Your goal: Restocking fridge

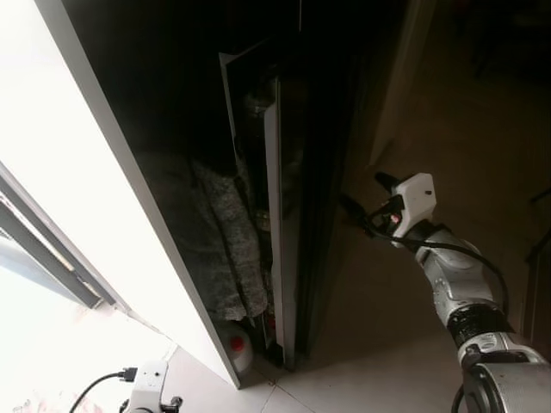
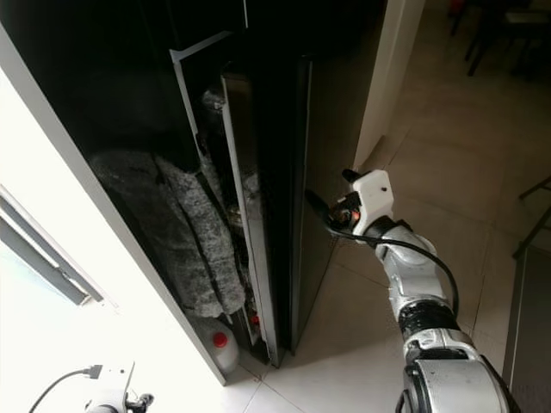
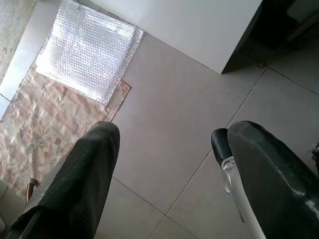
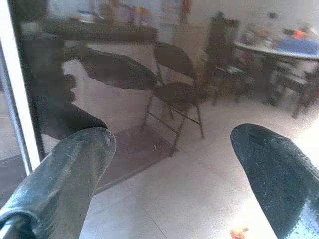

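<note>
Counts being logged: one dark fridge door [image 2: 297,172] being faced just ahead of right gripper [image 2: 320,206], one grey cloth [image 2: 185,232] and one red-capped bottle [image 2: 219,348] beyond it, one folding chair [image 4: 172,89] being reflected ahead.

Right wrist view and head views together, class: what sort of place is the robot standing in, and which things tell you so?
Probably a home kitchen and dining area: a tall dark fridge, a tiled floor, and a folding chair near a cluttered table.

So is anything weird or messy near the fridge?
Yes. A grey fuzzy cloth hangs in the gap beside the dark fridge door, with a red-capped white jug on the floor below. Neither looks spilled or broken.
</note>
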Motion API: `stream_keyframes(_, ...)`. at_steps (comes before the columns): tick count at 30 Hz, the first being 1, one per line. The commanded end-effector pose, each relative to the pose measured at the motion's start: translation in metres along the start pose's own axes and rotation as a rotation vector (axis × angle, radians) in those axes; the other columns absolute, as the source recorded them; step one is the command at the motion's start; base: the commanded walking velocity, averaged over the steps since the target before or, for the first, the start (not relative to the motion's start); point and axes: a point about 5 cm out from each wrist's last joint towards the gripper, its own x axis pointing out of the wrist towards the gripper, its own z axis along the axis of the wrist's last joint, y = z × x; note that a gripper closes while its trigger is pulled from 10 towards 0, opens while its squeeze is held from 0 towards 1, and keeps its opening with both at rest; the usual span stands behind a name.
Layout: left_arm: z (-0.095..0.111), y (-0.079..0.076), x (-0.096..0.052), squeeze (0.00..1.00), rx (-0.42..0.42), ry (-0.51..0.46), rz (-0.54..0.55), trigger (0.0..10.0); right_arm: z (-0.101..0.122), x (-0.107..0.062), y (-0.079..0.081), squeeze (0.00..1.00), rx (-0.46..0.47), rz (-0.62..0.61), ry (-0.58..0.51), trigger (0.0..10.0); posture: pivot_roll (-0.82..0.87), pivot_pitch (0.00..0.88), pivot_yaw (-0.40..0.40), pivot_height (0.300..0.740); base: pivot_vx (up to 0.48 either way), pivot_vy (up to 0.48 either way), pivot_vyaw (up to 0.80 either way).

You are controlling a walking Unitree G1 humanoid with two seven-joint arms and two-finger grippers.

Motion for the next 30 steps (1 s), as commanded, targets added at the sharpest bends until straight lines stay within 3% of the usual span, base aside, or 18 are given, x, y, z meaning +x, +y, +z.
stream_keyframes(1,-0.002,0.005,0.0,0.0,0.004,0.005,0.02,10.0,0.008,0.012,0.009,0.0,-0.017,0.031,-0.024,10.0,-0.21,0.0,0.056,0.74,0.0,0.0,0.0)
stream_keyframes(5,-0.001,0.004,0.0,0.0,0.003,0.002,0.021,10.0,0.01,0.017,0.014,0.0,-0.013,0.045,-0.032,10.0,-0.21,0.0,0.055,0.74,0.0,0.0,0.0)
stream_keyframes(7,0.002,0.002,0.0,0.0,-0.001,-0.007,0.019,10.0,0.014,0.032,0.034,0.0,0.005,0.108,-0.052,10.0,-0.2,0.0,0.049,0.74,0.0,0.0,0.0)
stream_keyframes(13,0.003,0.0,0.0,0.0,-0.003,-0.012,0.018,10.0,0.018,0.044,0.053,0.0,0.025,0.167,-0.069,10.0,-0.2,0.0,0.045,0.74,0.0,0.0,0.0)
stream_keyframes(19,0.005,-0.002,0.001,0.0,-0.011,-0.021,0.017,10.0,0.024,0.061,0.084,0.0,0.07,0.256,-0.09,10.0,-0.19,0.0,0.038,0.74,0.0,0.0,0.0)
stream_keyframes(26,0.007,-0.002,0.001,0.0,-0.013,-0.026,0.018,10.0,0.029,0.067,0.095,0.0,0.088,0.285,-0.101,10.0,-0.19,0.0,0.039,0.74,0.0,0.0,0.0)
stream_keyframes(30,0.011,-0.003,0.002,0.0,-0.01,-0.039,0.015,10.0,0.039,0.078,0.109,0.0,0.095,0.335,-0.111,10.0,-0.19,0.0,0.043,0.74,0.0,0.0,0.0)
